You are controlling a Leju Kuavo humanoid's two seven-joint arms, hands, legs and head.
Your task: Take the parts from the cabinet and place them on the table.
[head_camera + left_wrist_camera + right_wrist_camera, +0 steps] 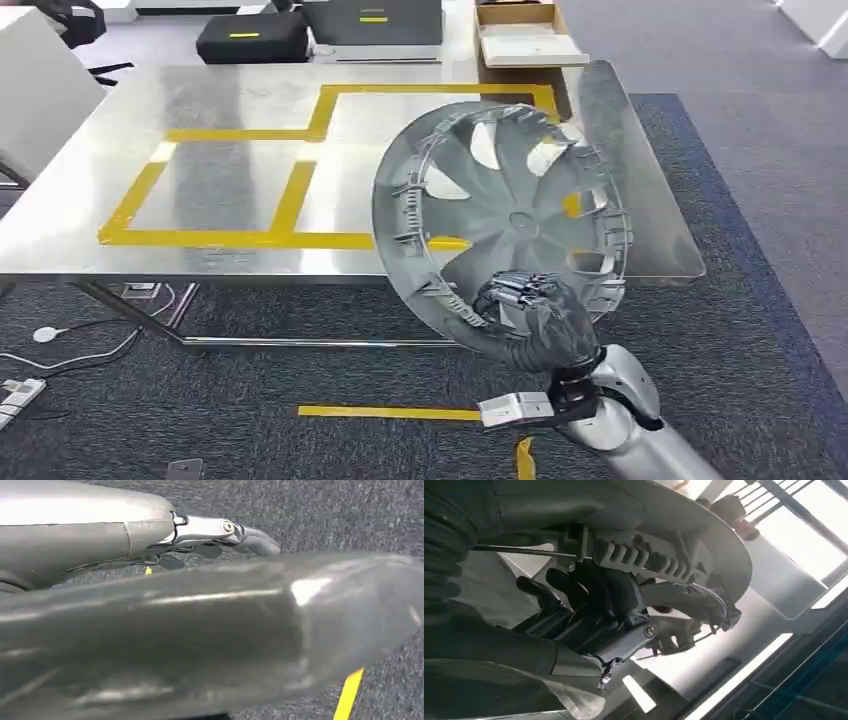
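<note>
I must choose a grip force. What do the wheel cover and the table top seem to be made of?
Wheel cover: probably moulded plastic, silver-grey with a satin sheen; thin spokes, clip tabs and ribs along the rim suggest moulding. The right hand holds it by the rim.
Table: looks like brushed metal, perhaps stainless steel; it gives streaky, blurred reflections. The yellow lines look like tape.

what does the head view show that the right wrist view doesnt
Head view alone: the steel table with its yellow tape outlines, the grey carpet, black cases and a cardboard box beyond, and the whole wheel cover held tilted above the table's near edge. Right wrist view alone: a close look at the toothed ridge inside the rim, with bright ceiling behind. Both: the right hand gripping the cover's rim.
</note>
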